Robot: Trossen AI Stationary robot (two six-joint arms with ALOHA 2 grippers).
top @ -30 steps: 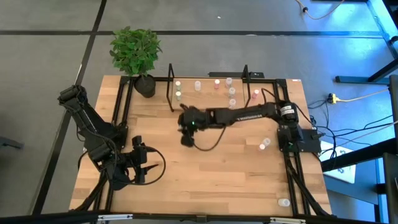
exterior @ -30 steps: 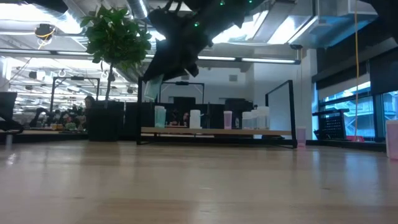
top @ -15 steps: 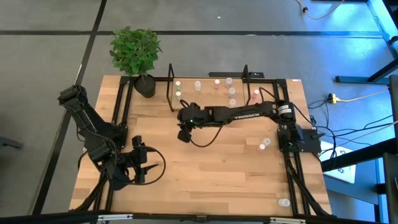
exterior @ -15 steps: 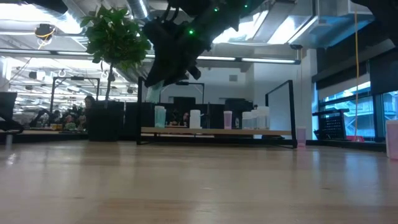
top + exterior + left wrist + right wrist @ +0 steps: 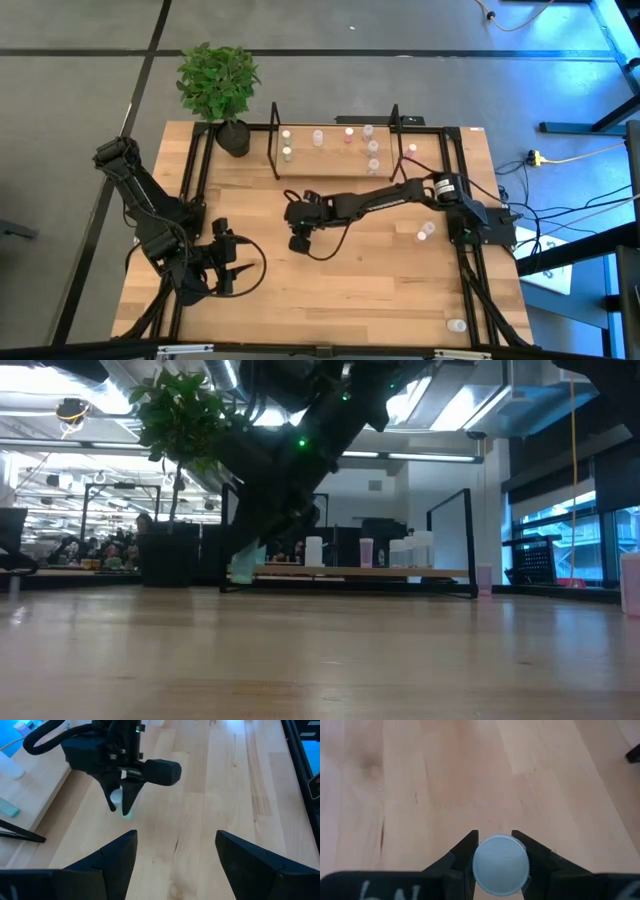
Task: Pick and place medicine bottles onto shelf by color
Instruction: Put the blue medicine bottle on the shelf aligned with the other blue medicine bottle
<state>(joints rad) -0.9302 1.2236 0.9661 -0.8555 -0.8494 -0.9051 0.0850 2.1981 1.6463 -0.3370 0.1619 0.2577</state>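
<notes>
The right pincer [image 5: 300,243] is hanging over the middle of the bench [image 5: 350,290]. Beyond it the shelf [image 5: 335,150] is standing along the bench's far edge, and two bottles [image 5: 425,232] are standing to its right.

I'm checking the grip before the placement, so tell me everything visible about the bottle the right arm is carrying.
The bottle is a small pale cylinder with a round, ribbed, whitish cap and a faintly blue-green translucent body. It hangs upright, clamped at both sides between the right tool's dark fingers. It sits just above the bare wooden tabletop, in front of the shelf, touching nothing else.
</notes>
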